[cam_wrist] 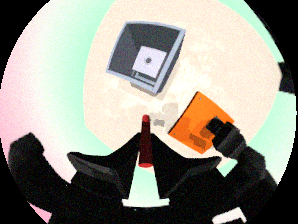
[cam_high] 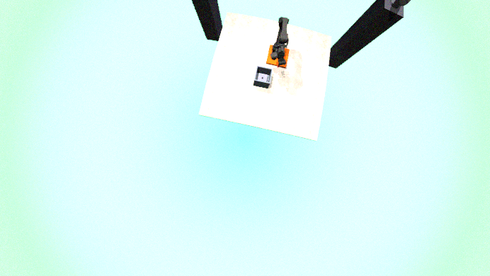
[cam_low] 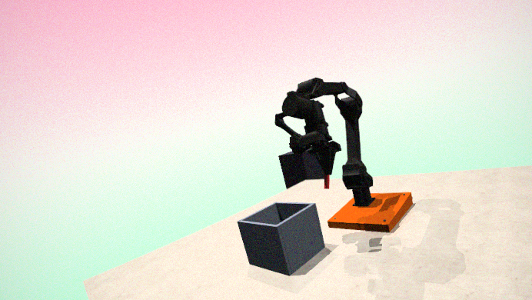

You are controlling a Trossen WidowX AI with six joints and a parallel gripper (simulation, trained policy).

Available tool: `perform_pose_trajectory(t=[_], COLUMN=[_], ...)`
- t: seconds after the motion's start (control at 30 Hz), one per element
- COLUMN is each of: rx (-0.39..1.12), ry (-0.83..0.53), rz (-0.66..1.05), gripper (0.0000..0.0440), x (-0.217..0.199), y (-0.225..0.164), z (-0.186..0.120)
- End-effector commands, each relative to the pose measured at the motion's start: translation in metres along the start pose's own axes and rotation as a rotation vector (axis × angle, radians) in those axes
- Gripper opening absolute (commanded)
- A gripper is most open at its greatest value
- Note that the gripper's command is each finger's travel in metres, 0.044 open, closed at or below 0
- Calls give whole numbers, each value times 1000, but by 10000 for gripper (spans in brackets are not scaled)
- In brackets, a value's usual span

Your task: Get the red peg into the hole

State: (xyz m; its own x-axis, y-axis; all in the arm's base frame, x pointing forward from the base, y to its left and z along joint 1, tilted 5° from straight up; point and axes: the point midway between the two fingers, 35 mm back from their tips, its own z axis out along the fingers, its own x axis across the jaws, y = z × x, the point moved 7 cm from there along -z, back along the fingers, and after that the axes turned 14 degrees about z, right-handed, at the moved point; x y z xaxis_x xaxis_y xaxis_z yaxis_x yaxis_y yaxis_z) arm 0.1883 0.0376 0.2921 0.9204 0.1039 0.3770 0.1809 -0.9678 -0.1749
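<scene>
The red peg (cam_low: 327,181) (cam_wrist: 145,150) is between the fingers of my gripper (cam_low: 327,172) (cam_wrist: 145,135), which is shut on it. In the exterior view the peg points down, nearly upright, from the fingertips, in the air outside the box. The open grey box (cam_high: 262,84) (cam_low: 265,246) (cam_wrist: 171,55) stands on the table, off to one side of the peg. The pale plate (cam_high: 260,76) (cam_wrist: 156,52) with a dark round hole shows at its bottom; in the exterior view the walls hide it. In the top view the arm hides the fingertips.
The orange base plate (cam_high: 270,60) (cam_low: 346,222) (cam_wrist: 190,114) of the arm lies close to the box on the pale table (cam_high: 248,106) (cam_low: 192,265). A dark block (cam_low: 291,171) stands behind the arm. Two dark pillars (cam_high: 362,35) (cam_high: 209,21) stand beyond the table's edges.
</scene>
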Motion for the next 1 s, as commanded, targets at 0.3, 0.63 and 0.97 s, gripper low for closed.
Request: perform_pose_trajectory(t=[0.3, 0.63, 0.97], rx=[-98, -118, -114], ry=[-42, -69, -91], rz=[93, 143, 169], gripper=[0, 0, 0], x=[17, 30, 43], y=[40, 70, 98], z=[-2, 3, 13])
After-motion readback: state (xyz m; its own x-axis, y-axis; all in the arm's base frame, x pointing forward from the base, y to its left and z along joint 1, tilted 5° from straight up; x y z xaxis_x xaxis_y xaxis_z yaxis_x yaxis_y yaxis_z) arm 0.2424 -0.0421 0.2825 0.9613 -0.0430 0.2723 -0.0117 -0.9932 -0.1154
